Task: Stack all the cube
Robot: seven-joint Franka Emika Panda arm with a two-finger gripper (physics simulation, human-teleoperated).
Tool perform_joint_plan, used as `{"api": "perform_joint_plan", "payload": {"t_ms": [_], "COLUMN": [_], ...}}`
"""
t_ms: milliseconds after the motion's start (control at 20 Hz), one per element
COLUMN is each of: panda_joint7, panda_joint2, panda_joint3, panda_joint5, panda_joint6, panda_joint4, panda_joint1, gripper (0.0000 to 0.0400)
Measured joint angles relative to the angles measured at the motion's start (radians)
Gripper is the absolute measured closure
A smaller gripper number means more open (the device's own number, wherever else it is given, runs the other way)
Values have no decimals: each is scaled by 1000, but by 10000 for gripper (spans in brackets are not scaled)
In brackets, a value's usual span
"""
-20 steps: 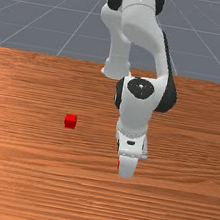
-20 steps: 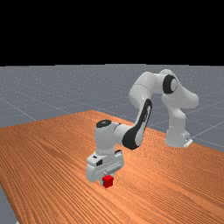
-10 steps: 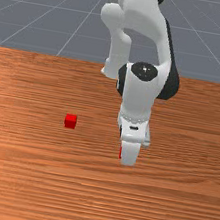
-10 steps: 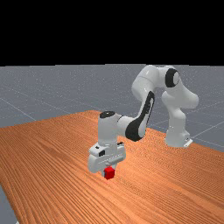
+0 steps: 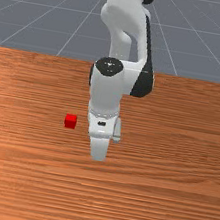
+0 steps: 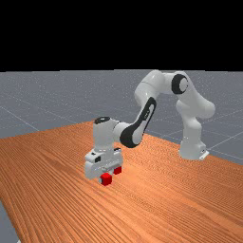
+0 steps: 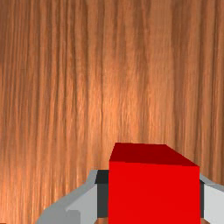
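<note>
My gripper (image 6: 106, 178) hangs over the table in the far view, shut on a red cube (image 6: 107, 180). In the wrist view, the gripper (image 7: 154, 194) has its dark pads against two opposite sides of the held cube (image 7: 153, 192). A second red cube (image 5: 70, 121) rests on the wood in the front view, left of my hand and apart from it. The far view has this second cube (image 6: 117, 170) just right of the held one, its top partly hidden by the hand. The held cube is hidden behind the hand in the front view.
The orange-brown table (image 5: 167, 203) spreads around both cubes. The arm's base stands at the table's far side in the front view, behind the hand. Bare wood lies between that base and the second cube.
My hand rose with the held cube, then travelled toward the front view's left, nearer the second cube. The second cube has stayed in place and now shows in the far view beside the hand.
</note>
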Motion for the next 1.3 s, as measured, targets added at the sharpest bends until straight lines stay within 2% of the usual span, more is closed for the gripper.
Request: {"api": "perform_joint_plan", "payload": {"t_ms": [150, 350, 400, 500, 550, 650, 850, 900, 950, 1000, 1050, 1150, 1200, 1300], "panda_joint7": [-26, -9, -77, -109, -66, -84, -137, -121, -193, -204, -156, -167, -162, -179], "panda_joint2": [2, 7, 10, 17, 19, 27, 42, 30, 9, -30, -67, -160, -206, -243], "panda_joint3": [-3, -37, -10, -11, -43, -56, -38, -42, -1, 2, -40, -45, -53, -45], "panda_joint5": [1, -27, -6, -4, -27, -36, -2, 2, 42, 48, -4, -7, -16, 1], "panda_joint6": [-2, -1, -7, -13, -8, -11, -31, -19, -19, 13, 6, 74, 165, 190], "panda_joint4": [3, 8, 15, 27, 28, 42, 70, 45, 8, -64, -124, -291, -384, -451], "panda_joint1": [-21, -22, -55, -78, -65, -82, -135, -135, -173, -181, -146, -154, -151, -166], "gripper": [202, 202, 202, 202, 202, 202, 202, 202, 202, 202, 202, 202, 202, 202]}}
